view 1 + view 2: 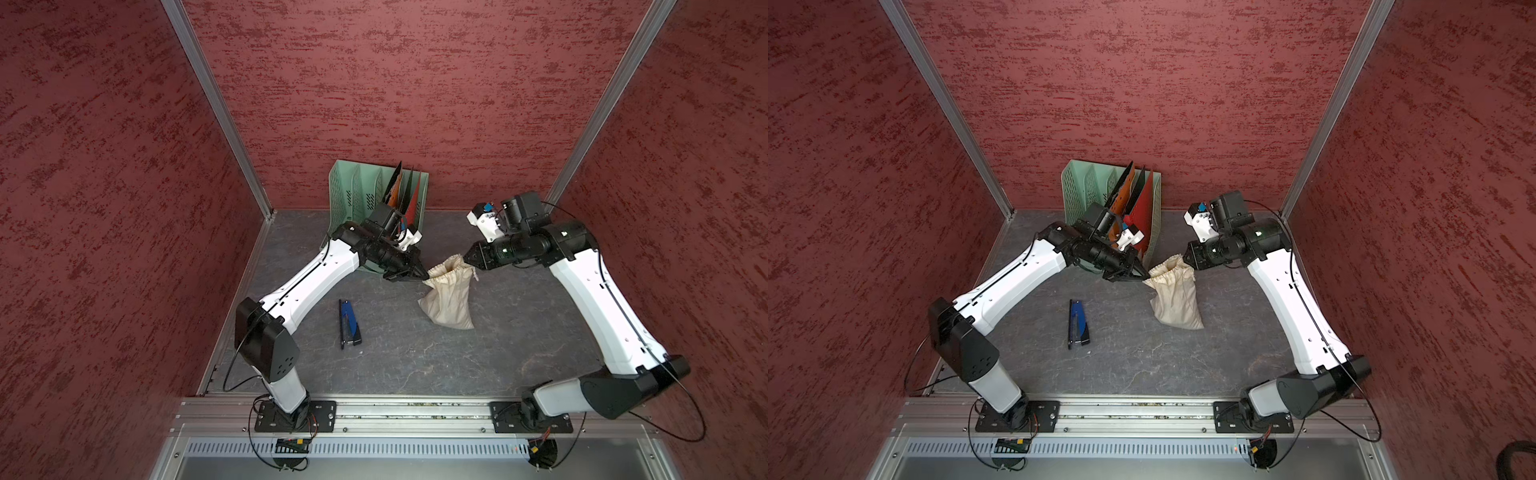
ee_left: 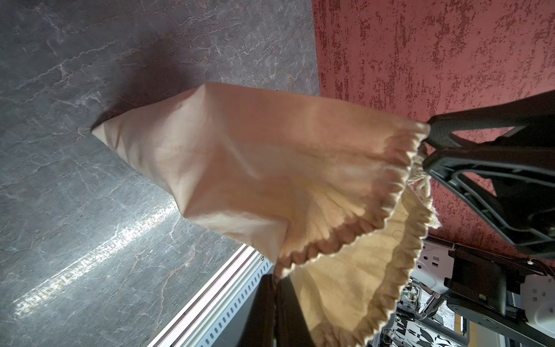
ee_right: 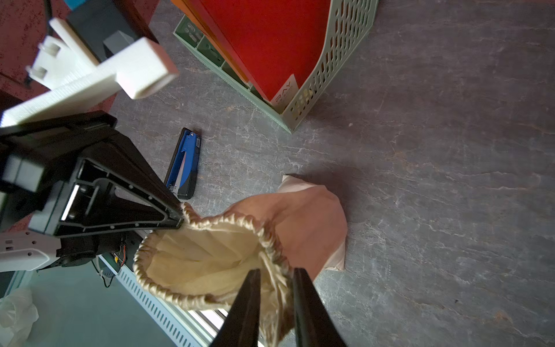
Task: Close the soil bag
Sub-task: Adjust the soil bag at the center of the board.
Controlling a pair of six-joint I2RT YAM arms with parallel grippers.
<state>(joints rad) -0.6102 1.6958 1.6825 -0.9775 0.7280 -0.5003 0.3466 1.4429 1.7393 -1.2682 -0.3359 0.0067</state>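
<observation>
So, left gripper (image 1: 424, 274): shut tight, pinching the rim of the soil bag (image 1: 449, 299) on the side nearest the green rack (image 1: 353, 195).
Left fingers (image 3: 150, 223): black and pressed together at the tip.
Right gripper (image 1: 467, 257): at the bag's rim on the side away from the rack.
Right fingers (image 3: 247, 300): a small gap between them, with the gathered rim and a thin cord (image 2: 419, 180) in that gap (I cannot tell if they squeeze it or only sit around it).
Soil bag: cream cloth, standing up on the table (image 1: 415, 365) just in front of the rack's near corner. Its mouth is up and open in an oval, and its bottom corners rest on the table.
Left arm (image 1: 311, 278): white and black, reaching across the front of the rack to the bag.
Right arm (image 1: 590, 299): white and black, coming to the bag from the side away from the rack.
Stapler (image 1: 349, 322): blue and black, lying flat, farther from the rack than the bag is, apart from the bag, on the left arm's side.
Green rack: stands against the back wall (image 1: 415, 83) and holds red, orange and black folders (image 1: 1140, 208) upright in its slots.
Table: dark grey, like stone.
Back wall: red and rough.
</observation>
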